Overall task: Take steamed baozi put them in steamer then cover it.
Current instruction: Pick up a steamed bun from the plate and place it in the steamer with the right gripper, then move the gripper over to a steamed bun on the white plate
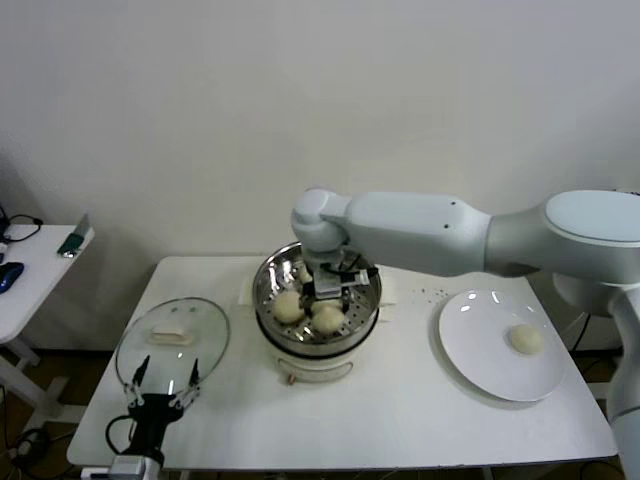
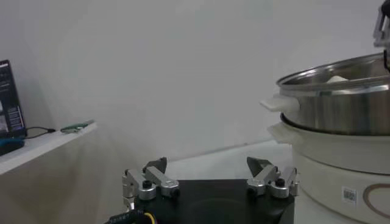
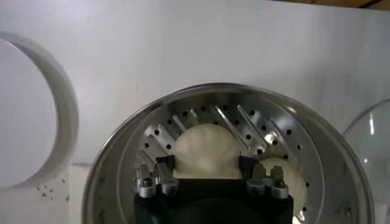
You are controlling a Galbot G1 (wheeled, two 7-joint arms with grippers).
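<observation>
The steamer (image 1: pixel 268 290) stands mid-table on its cream pot base; it also shows in the left wrist view (image 2: pixel 341 115) and the right wrist view (image 3: pixel 128 152). My right gripper (image 1: pixel 330 292) is down inside it, shut on a baozi (image 3: pixel 206 149) with one finger against each side. A second baozi (image 1: pixel 288 306) lies beside it in the basket and shows in the right wrist view (image 3: pixel 286 173). A third (image 1: pixel 302 272) is half hidden behind the gripper. One baozi (image 1: pixel 525 339) lies on the plate. The cover (image 1: pixel 172 338) lies flat at the left. My left gripper (image 1: pixel 160 385) hangs open and empty at its near edge.
The white plate (image 1: pixel 480 350) sits at the table's right, with small crumbs (image 1: pixel 436 293) behind it. A low side table (image 1: pixel 40 262) with a mouse and cables stands off to the left. A wall runs close behind the table.
</observation>
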